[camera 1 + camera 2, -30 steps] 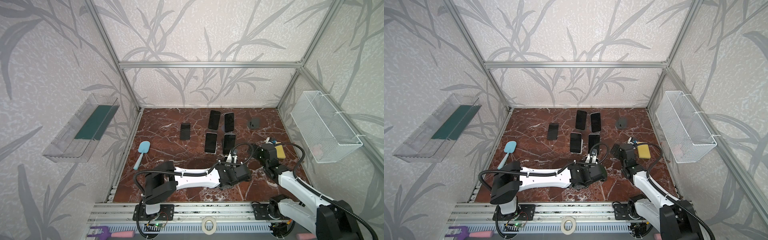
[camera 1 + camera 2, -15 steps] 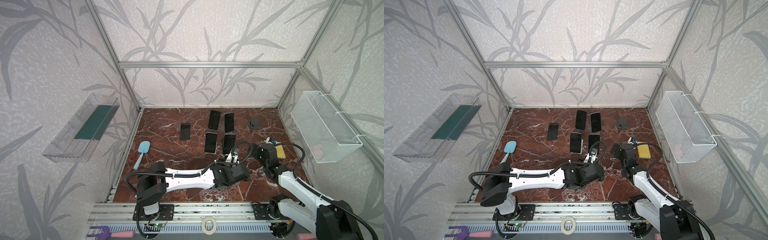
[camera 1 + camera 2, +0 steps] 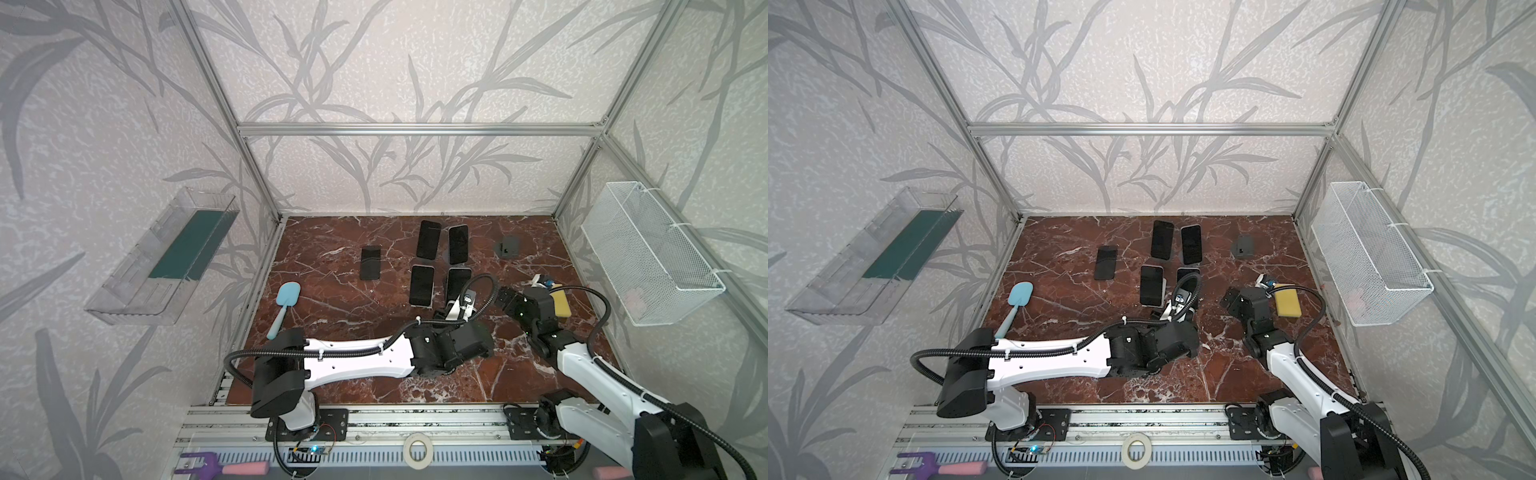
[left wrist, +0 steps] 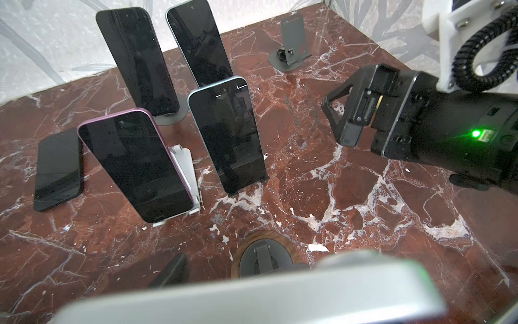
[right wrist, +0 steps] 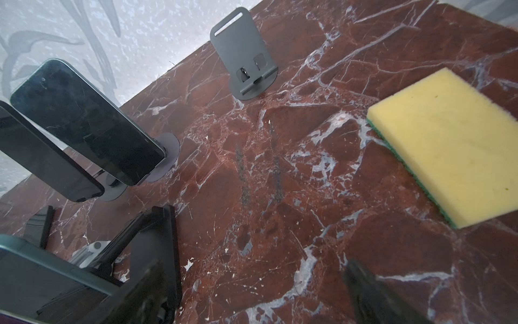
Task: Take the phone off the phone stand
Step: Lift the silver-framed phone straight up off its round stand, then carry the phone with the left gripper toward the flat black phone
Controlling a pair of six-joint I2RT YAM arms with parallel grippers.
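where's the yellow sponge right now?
In both top views the yellow sponge lies flat on the right side of the table, next to the right arm, nearer the camera than the empty grey phone stand.

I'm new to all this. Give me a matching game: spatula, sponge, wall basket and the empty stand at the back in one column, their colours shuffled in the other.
1. spatula
2. sponge
3. basket
4. empty back stand

A. yellow
B. grey
C. light blue
D. white

Pairs: 1-C, 2-A, 3-D, 4-B
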